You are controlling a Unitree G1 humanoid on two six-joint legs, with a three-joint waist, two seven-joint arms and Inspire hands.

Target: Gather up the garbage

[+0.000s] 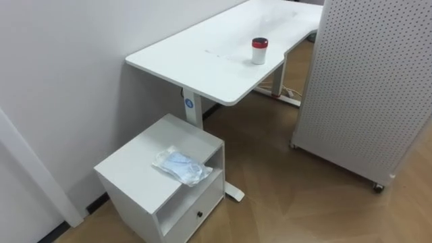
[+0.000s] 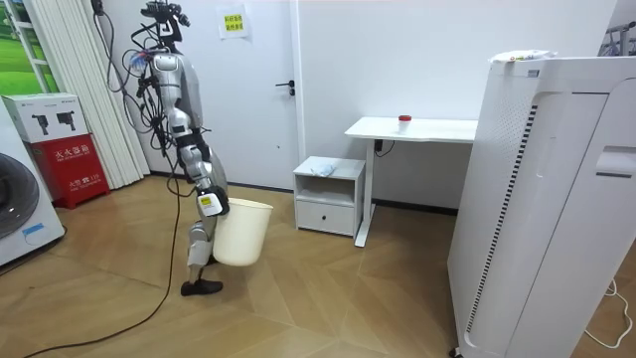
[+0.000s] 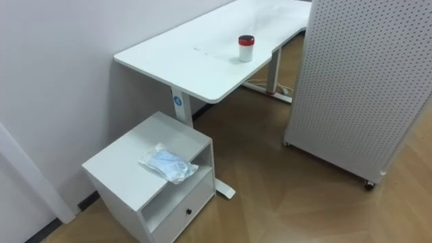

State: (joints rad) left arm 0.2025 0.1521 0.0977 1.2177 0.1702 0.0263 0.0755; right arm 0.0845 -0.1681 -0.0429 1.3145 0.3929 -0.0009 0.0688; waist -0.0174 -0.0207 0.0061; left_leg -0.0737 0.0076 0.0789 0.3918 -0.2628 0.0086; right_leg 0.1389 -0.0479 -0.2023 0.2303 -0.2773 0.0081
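In the room view the robot stands on the wood floor at nine o'clock from the white cabinet [image 2: 329, 191]. Its right hand [image 2: 209, 204] is at the rim of a white bucket [image 2: 243, 234] by its leg; I cannot tell whether the fingers curl round that rim. The crumpled plastic wrapper [image 1: 181, 166] lies on the cabinet's top, well apart from that hand, and at one o'clock from it a red-capped cup [image 1: 260, 50] stands upright on the white desk [image 1: 202, 57], with a perforated panel [image 1: 364, 81] at the cup's three o'clock.
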